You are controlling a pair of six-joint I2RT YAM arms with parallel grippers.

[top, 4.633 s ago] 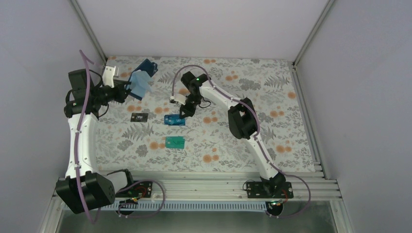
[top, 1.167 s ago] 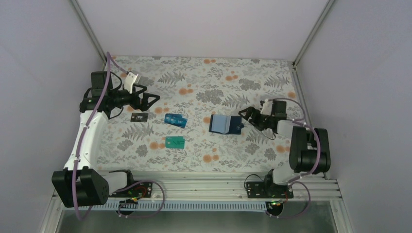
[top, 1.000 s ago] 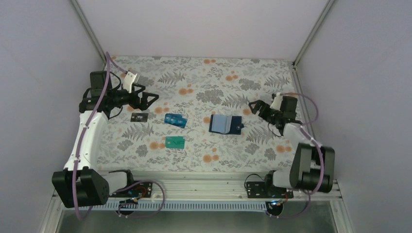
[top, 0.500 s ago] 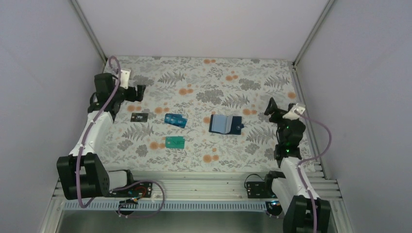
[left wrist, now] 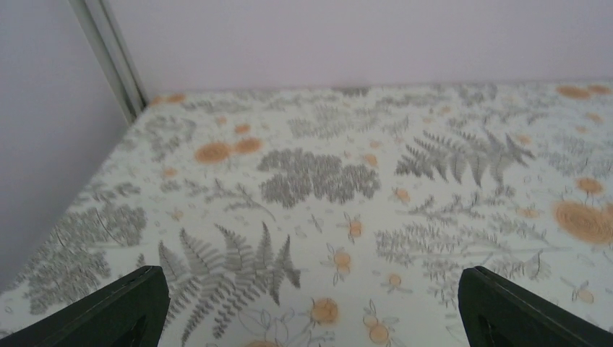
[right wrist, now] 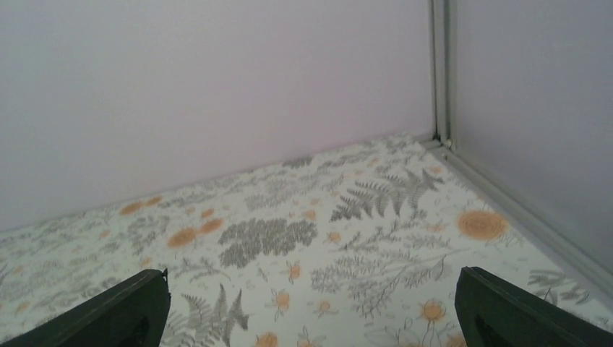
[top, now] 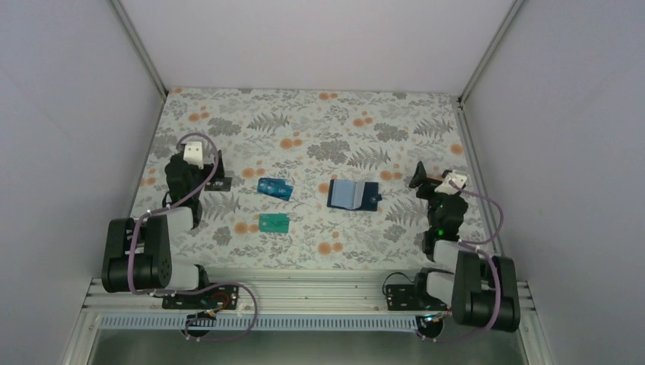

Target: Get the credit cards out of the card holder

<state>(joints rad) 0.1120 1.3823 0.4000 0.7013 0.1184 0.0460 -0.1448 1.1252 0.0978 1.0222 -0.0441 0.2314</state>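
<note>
On the flowered tabletop point(top: 319, 137) the two arms sit folded low by their bases, one at each side, well apart from the things in the middle. The left claw point(left wrist: 311, 303) is spread wide with nothing between its fingers, and the right claw point(right wrist: 311, 303) is the same, wide apart and holding nothing; each wrist view shows only bare cloth pattern and the far wall. The card holder point(top: 354, 195) lies opened flat, pockets up, a little right of the middle. Whether a card hides in a pocket is too small to tell. Left of it lie two overlapping blue cards point(top: 274, 188), the green card point(top: 274, 222) nearer the bases, and the dark card point(top: 222, 183) just beside the left arm. With four cards out, the job looks finished or nearly so. The holder is likely light and soft, floppy at its fold, so it is best pinched by one cover's outer edge or pinned flat while a card is drawn. The cards are likely stiff, thin and slick; lying flat they give little to grip, so a short edge is the place to nip.
</note>
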